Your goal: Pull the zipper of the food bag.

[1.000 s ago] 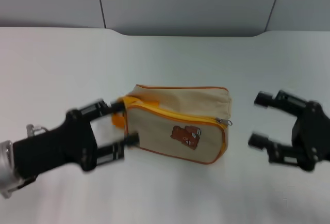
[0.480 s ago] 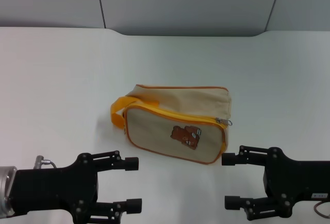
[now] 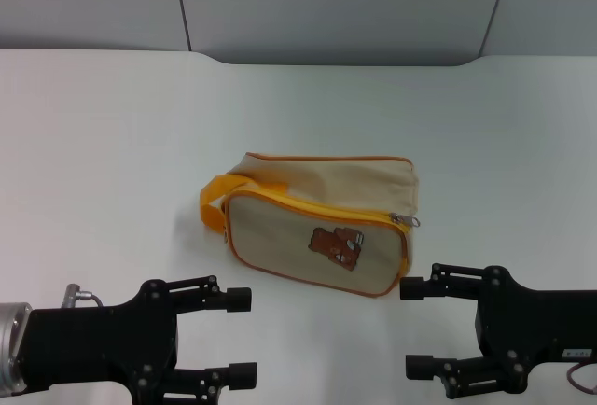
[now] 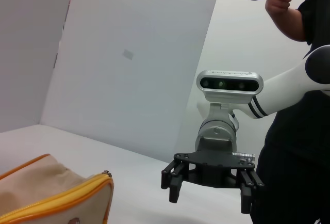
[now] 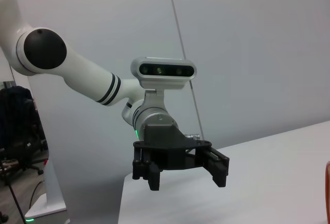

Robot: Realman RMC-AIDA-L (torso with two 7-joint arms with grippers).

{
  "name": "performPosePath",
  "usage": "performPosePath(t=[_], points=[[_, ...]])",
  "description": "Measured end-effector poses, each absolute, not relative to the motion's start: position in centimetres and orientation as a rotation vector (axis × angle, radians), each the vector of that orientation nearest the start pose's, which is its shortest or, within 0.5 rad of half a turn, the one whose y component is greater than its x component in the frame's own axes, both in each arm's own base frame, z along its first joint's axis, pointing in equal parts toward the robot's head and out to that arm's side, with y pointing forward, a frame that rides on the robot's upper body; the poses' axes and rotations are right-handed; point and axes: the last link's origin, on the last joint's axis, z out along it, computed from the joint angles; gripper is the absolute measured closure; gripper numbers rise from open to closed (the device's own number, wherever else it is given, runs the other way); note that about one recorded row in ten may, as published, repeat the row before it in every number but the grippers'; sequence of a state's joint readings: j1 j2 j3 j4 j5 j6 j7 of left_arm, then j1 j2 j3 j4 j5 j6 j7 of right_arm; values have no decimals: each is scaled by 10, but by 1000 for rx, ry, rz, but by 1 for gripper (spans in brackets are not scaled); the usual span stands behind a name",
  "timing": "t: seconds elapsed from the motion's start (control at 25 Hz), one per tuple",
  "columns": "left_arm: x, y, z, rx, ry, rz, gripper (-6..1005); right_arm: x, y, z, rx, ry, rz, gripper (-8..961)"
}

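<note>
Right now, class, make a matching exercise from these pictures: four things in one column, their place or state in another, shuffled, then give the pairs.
Things:
1. bag
2. pull tab
3. left gripper
4. loop handle

Places or states:
A. open, near edge, left of the bag
B. bag's left end
C. lying mid-table
D. bag's right end

Pairs: 1-C, 2-D, 3-A, 4-B

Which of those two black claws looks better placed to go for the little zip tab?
Probably the right tool: the pull tab sits at the bag's right end, just beyond it. The left tool is nearer the handle.
</note>
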State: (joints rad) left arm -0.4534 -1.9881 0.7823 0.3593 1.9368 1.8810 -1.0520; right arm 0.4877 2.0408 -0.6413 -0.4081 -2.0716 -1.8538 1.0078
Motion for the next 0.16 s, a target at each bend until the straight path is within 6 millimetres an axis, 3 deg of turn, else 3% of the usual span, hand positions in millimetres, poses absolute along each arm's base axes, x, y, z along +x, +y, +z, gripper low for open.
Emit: performPosePath(t=[0.16], points=[[-279, 247, -8, -2961, -453, -1045, 198, 271, 258, -18, -2943, 351, 994, 133]])
